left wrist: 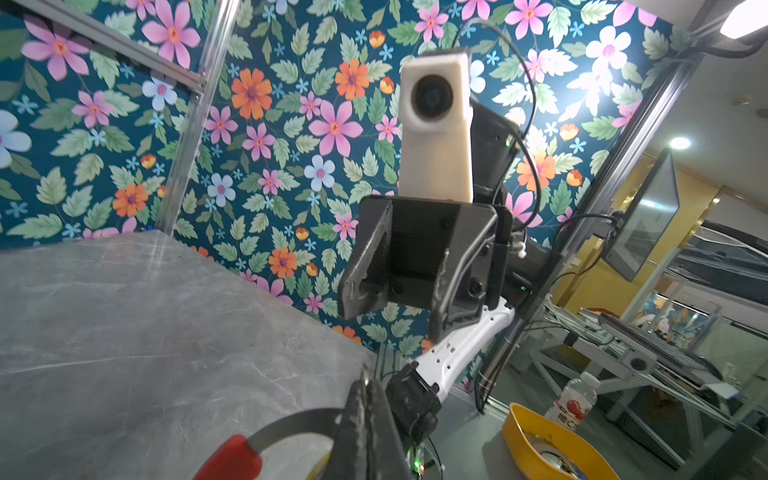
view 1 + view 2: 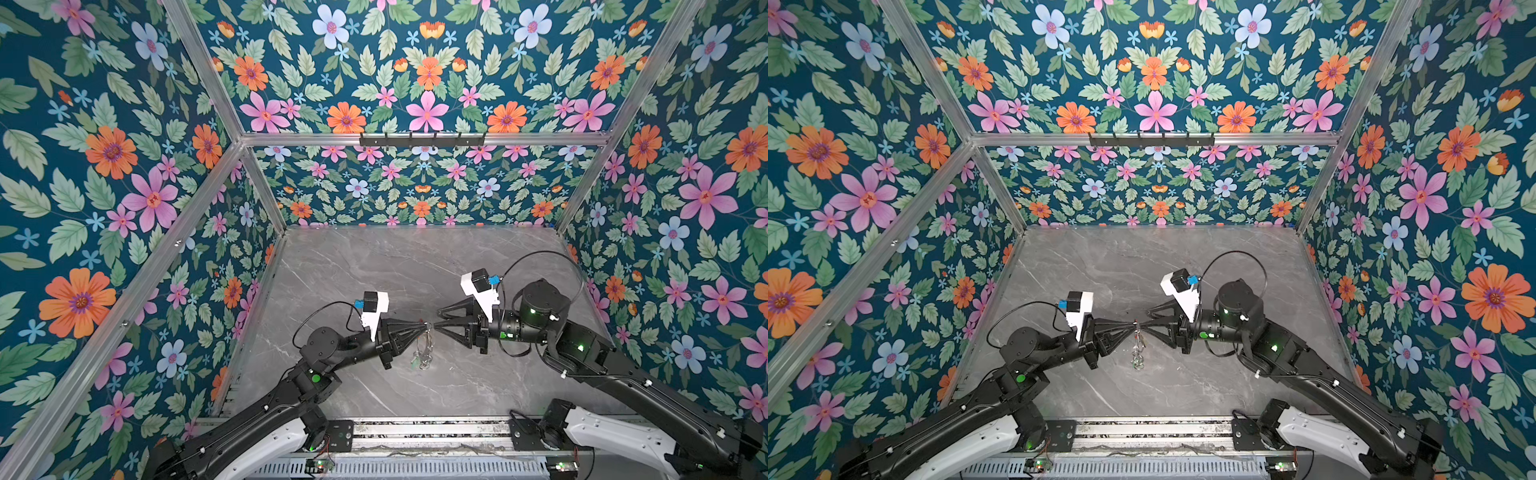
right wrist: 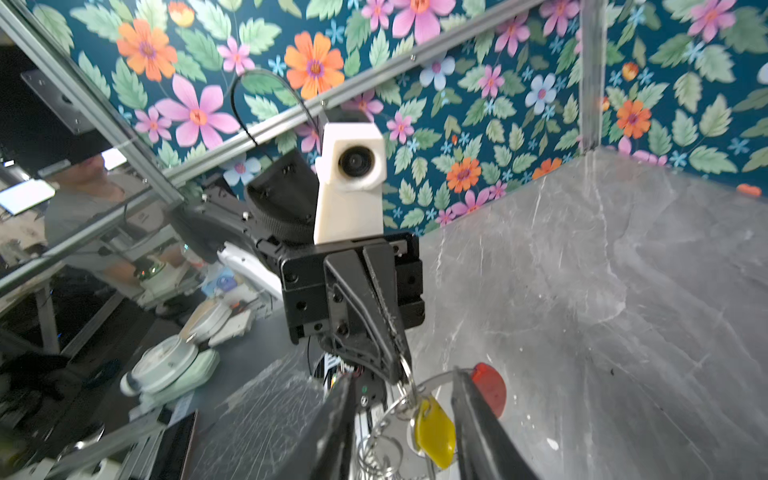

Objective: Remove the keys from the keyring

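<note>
The left hand (image 2: 428, 328) is clamping its jaws tight on the rim of the keyring (image 2: 424, 345), so the grey ring is hanging down from the fingertips over the table (image 2: 374, 270). In the left wrist view its closed fingers (image 1: 365, 419) are pinching the flat grey band, and the red sleeve (image 1: 230, 459) is sitting on the arc just beside them. The right hand (image 2: 438, 319) is facing the left one tip to tip in both top views, with its jaws standing apart and gripping nothing. In the right wrist view its two fingers (image 3: 478, 424) are flanking the yellow tag (image 3: 434, 432), which is dangling from the ring between them, apart from the finger on one side and very near the other. Small wire loops (image 3: 382, 453) are hanging off the rim beside that tag. The keys (image 2: 420, 360) are hanging as a small silvery cluster at the ring's low end, near the middle of the table. From above it is unclear whether that cluster is touching the marble-patterned surface or hanging just clear of it.
</note>
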Available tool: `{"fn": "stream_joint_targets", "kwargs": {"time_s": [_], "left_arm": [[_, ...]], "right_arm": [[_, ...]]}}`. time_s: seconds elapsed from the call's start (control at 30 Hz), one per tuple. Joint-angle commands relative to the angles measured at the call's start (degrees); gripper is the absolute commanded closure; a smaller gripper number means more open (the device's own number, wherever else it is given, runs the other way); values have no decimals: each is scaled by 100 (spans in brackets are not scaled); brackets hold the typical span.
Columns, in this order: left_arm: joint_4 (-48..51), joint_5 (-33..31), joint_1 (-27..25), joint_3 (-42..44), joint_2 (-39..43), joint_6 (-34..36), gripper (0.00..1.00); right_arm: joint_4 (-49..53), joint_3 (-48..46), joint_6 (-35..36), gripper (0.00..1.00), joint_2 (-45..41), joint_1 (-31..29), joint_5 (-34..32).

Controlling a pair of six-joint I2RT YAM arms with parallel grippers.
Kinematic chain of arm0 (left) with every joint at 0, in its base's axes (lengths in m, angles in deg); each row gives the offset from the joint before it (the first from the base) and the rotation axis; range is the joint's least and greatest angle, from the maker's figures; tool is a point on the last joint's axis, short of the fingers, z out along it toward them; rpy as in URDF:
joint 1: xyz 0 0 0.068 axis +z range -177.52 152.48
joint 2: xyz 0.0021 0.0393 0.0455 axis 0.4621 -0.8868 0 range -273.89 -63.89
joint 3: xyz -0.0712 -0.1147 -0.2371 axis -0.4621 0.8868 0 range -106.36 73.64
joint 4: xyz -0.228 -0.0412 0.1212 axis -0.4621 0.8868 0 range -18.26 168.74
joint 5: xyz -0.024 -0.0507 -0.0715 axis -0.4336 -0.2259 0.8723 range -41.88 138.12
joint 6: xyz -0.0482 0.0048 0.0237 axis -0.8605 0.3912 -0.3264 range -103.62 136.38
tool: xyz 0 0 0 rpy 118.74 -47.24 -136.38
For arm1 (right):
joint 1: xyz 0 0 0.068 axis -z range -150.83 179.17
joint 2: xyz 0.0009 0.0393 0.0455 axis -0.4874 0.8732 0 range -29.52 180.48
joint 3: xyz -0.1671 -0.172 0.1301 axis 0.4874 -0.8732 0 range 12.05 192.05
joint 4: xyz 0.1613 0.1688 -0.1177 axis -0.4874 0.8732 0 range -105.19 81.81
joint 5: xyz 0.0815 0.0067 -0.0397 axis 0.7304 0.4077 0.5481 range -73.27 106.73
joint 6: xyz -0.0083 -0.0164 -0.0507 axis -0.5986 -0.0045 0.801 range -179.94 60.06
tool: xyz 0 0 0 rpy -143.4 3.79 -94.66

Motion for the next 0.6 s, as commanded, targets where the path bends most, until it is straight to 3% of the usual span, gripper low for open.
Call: {"fn": "stream_joint_targets", "kwargs": {"time_s": [0.0,0.3,0.57], "left_arm": [[-1569,-465,1,190,-120,-311,100],[-3482,-769,-3,372,-729,-764,100],[-4230,-807,-8,364,-1154,-1002,100]], "right_arm": [[-1698,-308,-720,58,-90,-10,-549],[-2790,-580,-1303,58,439,-189,-471],[-3592,-821,-1686,59,650,-264,-385]]}}
